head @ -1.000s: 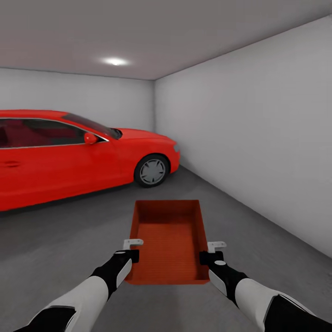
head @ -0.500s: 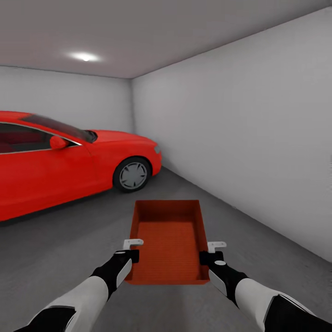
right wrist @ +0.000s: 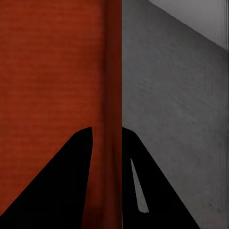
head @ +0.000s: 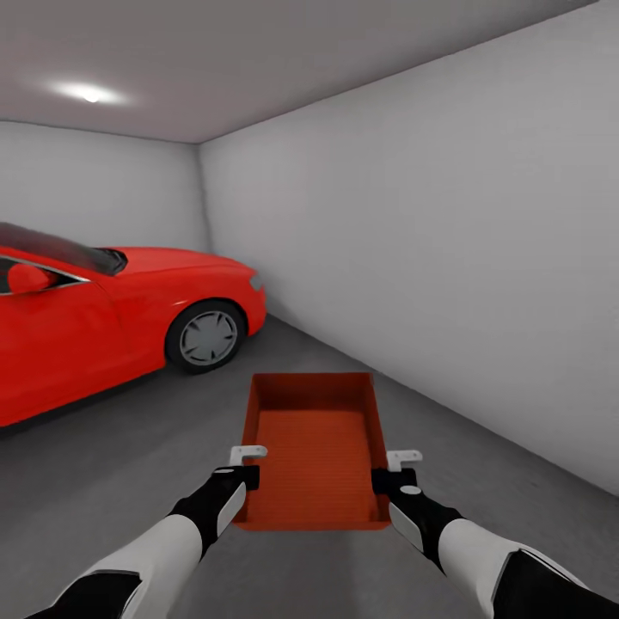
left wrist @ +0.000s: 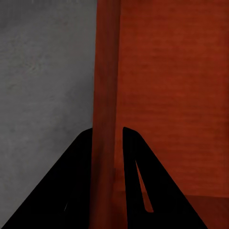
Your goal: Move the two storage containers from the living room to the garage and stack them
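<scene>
A red car point(head: 112, 318) is sitting at the left on the grey floor point(head: 103, 464). The left gripper point(head: 245, 475) is clamping the bin's point(head: 314, 447) left wall; the right gripper point(head: 384, 478) is clamping its right wall, holding it above the floor beside the wall point(head: 447, 258).

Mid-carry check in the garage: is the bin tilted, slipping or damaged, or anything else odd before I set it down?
Nothing stands out. The storage container is held level and empty, undamaged, above the concrete floor. The left pincer and right pincer each clamp a side wall. The red car is parked well clear to the left.
</scene>
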